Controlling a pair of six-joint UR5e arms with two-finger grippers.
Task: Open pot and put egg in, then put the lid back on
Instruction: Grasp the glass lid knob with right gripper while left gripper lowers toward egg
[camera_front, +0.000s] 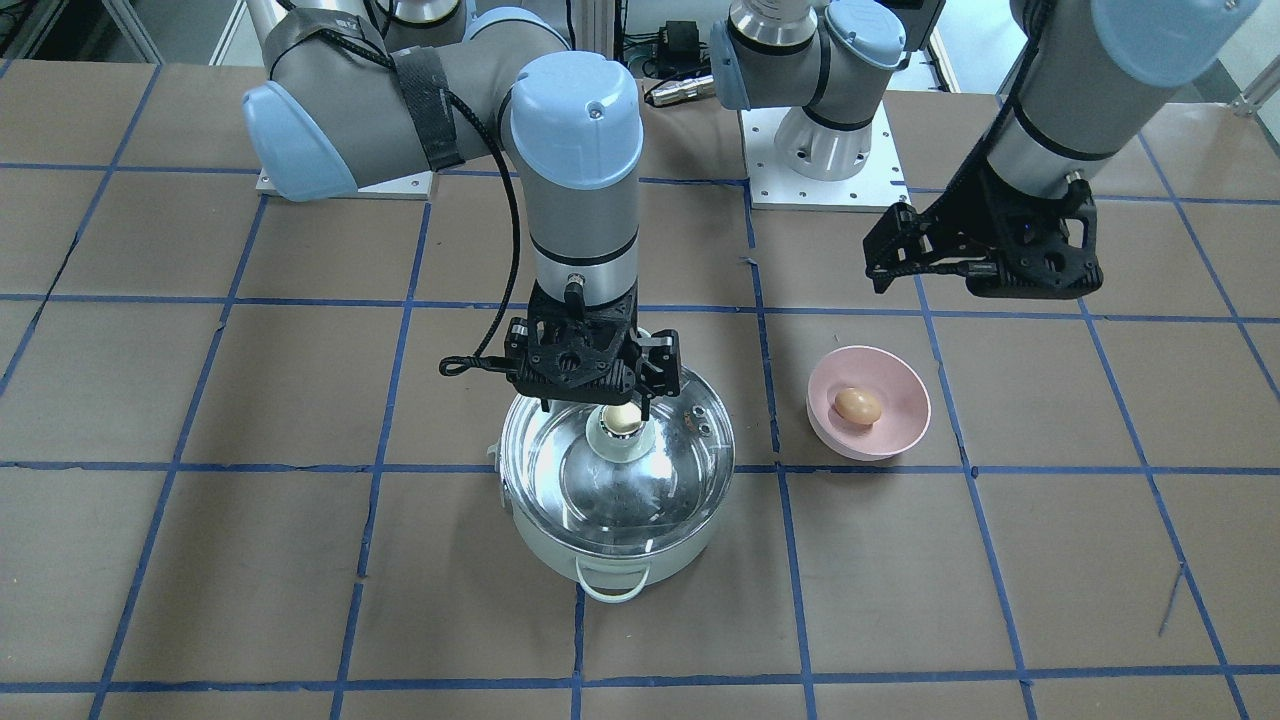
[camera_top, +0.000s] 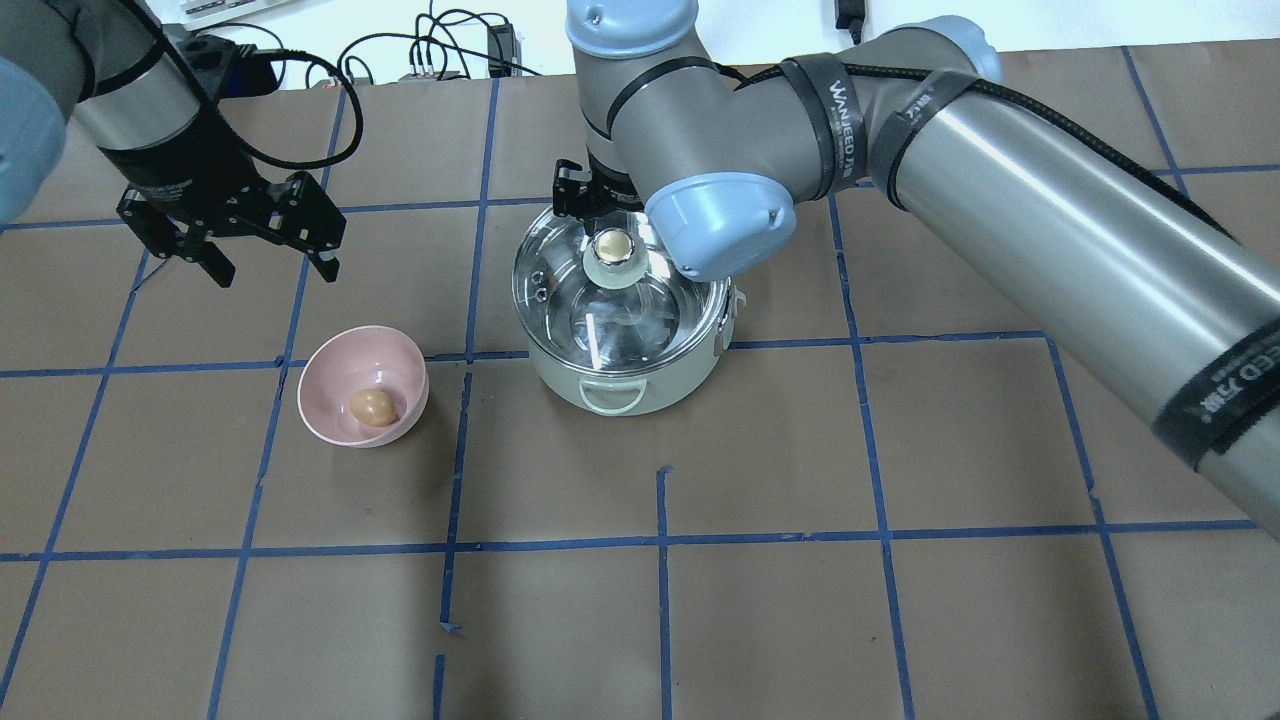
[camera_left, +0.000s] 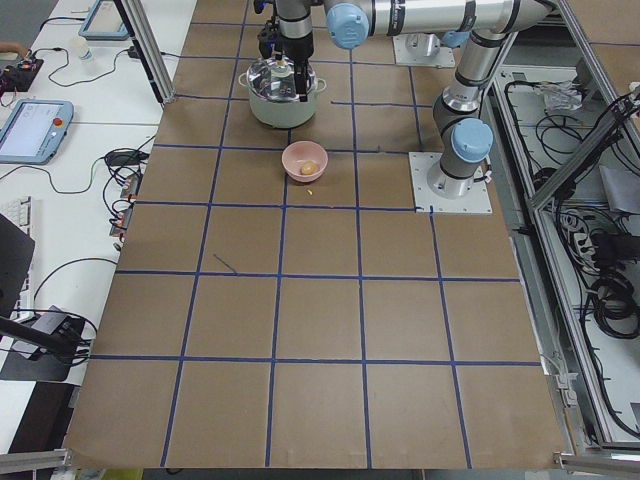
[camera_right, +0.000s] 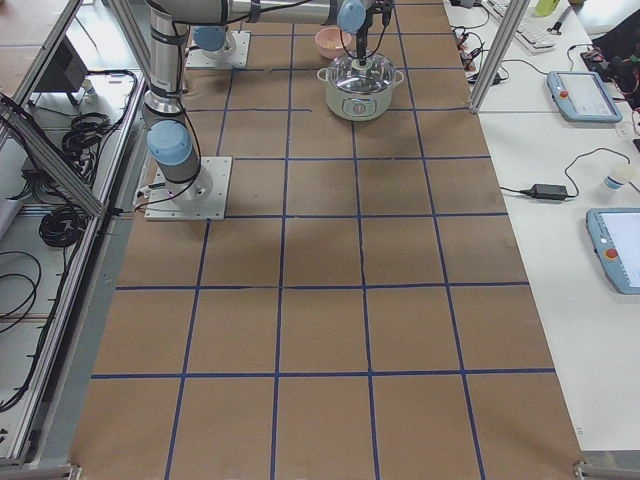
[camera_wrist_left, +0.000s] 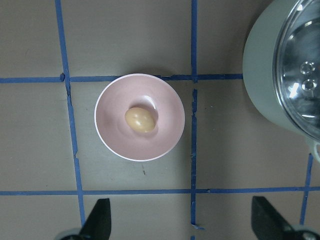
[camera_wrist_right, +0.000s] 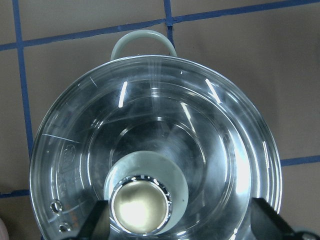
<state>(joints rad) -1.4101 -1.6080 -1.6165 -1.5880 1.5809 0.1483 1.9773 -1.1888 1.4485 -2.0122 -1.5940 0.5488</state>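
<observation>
The pale mint pot (camera_front: 610, 565) stands mid-table with the clear glass lid (camera_front: 620, 490) on it. My right gripper (camera_front: 597, 408) hangs just above the lid's cream-gold knob (camera_front: 622, 420), open. In the right wrist view the knob (camera_wrist_right: 140, 207) sits between the fingertips (camera_wrist_right: 100, 222), nearer the left one, untouched. The tan egg (camera_top: 372, 407) lies in the pink bowl (camera_top: 325, 405). My left gripper (camera_top: 275, 272) is open and empty, high above the table beyond the bowl. In the left wrist view the egg (camera_wrist_left: 140, 120) is above the open gripper (camera_wrist_left: 182, 222).
The table is brown paper with a blue tape grid. The pink bowl stands about one bowl's width from the pot (camera_wrist_left: 260, 85). The arms' white base plates (camera_front: 825, 185) are at the robot's side. A desk with tablets and cables (camera_left: 40, 130) runs along the table's side opposite the arms' bases.
</observation>
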